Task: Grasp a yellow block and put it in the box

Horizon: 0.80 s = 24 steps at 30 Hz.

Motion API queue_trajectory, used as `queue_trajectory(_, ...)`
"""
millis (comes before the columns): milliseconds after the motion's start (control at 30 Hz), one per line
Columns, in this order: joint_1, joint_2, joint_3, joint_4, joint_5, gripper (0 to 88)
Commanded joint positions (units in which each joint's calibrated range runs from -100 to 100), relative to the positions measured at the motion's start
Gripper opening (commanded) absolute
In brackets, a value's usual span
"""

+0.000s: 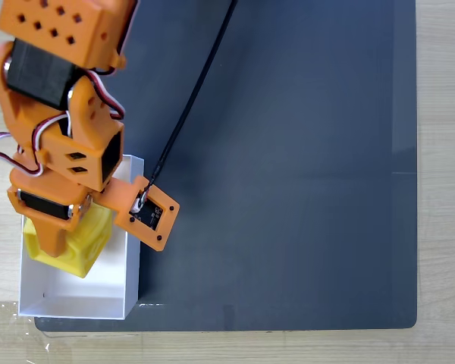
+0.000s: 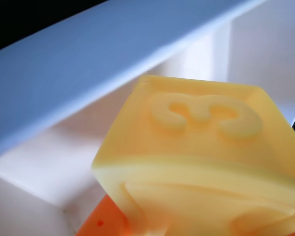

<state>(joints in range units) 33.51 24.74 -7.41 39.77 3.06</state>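
Showing a raised 3, the yellow block [image 2: 201, 157] sits over the box [image 1: 129, 273] in wrist view

The orange arm reached down from the fixed view's upper left, its gripper [image 1: 61, 246] pointing downward, its fingers closed on the yellow block [image 1: 83, 243].

The fixed view is bright and sharp, with soft, even light and a pale shine across the dark mat [image 1: 288, 152]. The wrist view is fairly sharp: the yellow block [image 2: 201, 162] is close and looks clear.
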Motion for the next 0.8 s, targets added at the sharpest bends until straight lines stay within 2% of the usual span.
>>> queue_trajectory(0,-0.6,-1.1,-3.5,0.1,0.3,26.2)
queue_trajectory(133,-1.0,-1.1,-3.2,0.1,0.5,40.8)
queue_trajectory(267,-1.4,-1.9,-2.4,0.2,2.8,46.9)
queue_trajectory(600,-3.0,-12.7,-2.2,2.0,2.4,46.0)
queue_trajectory(667,-4.1,-18.0,-2.2,6.1,0.4,41.9)
queue_trajectory(767,-5.7,-27.4,-2.1,13.4,-4.1,29.3)
